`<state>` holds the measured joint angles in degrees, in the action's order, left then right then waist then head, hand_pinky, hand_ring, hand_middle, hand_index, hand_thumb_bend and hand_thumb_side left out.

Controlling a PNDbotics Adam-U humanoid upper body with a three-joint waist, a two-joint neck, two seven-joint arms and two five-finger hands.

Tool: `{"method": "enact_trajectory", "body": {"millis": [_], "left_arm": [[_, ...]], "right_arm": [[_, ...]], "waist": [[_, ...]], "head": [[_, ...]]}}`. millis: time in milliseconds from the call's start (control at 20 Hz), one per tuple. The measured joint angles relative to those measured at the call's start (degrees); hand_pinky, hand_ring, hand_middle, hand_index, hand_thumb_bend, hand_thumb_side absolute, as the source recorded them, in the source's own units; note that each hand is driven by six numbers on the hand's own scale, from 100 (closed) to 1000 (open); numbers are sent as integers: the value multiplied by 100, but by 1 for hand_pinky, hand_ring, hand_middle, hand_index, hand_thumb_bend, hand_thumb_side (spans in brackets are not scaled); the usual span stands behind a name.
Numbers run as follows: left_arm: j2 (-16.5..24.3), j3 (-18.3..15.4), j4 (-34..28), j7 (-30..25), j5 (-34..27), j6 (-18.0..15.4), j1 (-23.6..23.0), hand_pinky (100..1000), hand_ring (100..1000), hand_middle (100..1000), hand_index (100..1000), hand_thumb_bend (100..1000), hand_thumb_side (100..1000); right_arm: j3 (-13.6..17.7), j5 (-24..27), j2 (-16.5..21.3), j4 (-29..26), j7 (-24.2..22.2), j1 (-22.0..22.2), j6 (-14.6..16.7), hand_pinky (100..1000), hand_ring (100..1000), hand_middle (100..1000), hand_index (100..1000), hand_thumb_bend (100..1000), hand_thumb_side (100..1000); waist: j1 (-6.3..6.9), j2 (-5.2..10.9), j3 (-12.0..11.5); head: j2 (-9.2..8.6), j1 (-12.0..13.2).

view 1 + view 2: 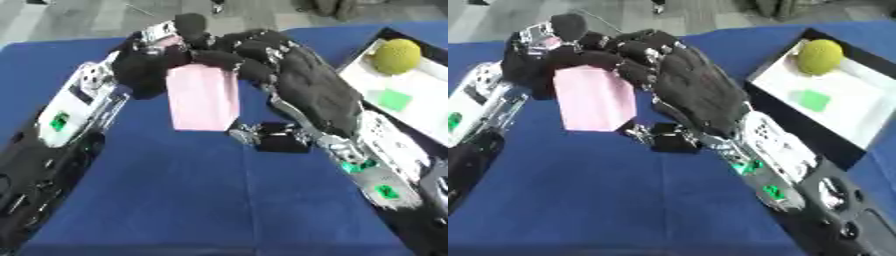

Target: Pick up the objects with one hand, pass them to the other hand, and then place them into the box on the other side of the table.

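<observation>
Handover under way in the upper middle of the frame: left hand (144, 62) and right hand (302, 82) both have fingers curled on the pink box (203, 97), held above the blue tabletop (219, 200). White tray (846, 112) at right already holds a yellow ball (821, 56) and a green square (811, 100). Release and placing appear still to come.

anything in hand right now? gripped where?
Pink box, held at its top edge by the left hand and between its top and lower right corner by the right hand, fingers curled over it mid-handover.
</observation>
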<state>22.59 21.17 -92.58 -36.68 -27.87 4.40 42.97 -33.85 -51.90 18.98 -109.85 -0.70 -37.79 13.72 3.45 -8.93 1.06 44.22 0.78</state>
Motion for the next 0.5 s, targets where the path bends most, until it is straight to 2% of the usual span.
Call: {"method": "enact_trajectory", "body": {"millis": [250,300,350,450,500], "left_arm": [[-42,-5,79,96,15,-57,22,660,611,638,797,228,950],[-42,-5,90,101,15,-60,26,659,617,651,792,219,900],[-45,-15,105,119,15,-55,26,659,618,652,792,221,900],[-68,-115,212,201,9,-33,29,659,619,654,792,224,902],[-81,-282,336,290,4,-21,60,660,621,658,792,225,902]], "right_arm": [[0,86,38,-41,-151,-4,-12,775,665,260,879,217,100],[0,96,39,-50,-168,-4,-14,775,664,260,876,209,100],[0,104,52,-58,-186,-6,-9,775,663,261,875,214,100],[-18,129,81,-63,-224,-30,20,775,663,261,875,220,100],[-86,158,98,-87,-251,-24,48,775,662,261,874,229,100]], "waist": [[0,0,0],[-1,0,-1],[-3,0,-25],[-17,0,-67],[-25,0,-57]], "head": [[0,-17],[0,-28],[0,-74],[0,-164],[0,-190]]}}
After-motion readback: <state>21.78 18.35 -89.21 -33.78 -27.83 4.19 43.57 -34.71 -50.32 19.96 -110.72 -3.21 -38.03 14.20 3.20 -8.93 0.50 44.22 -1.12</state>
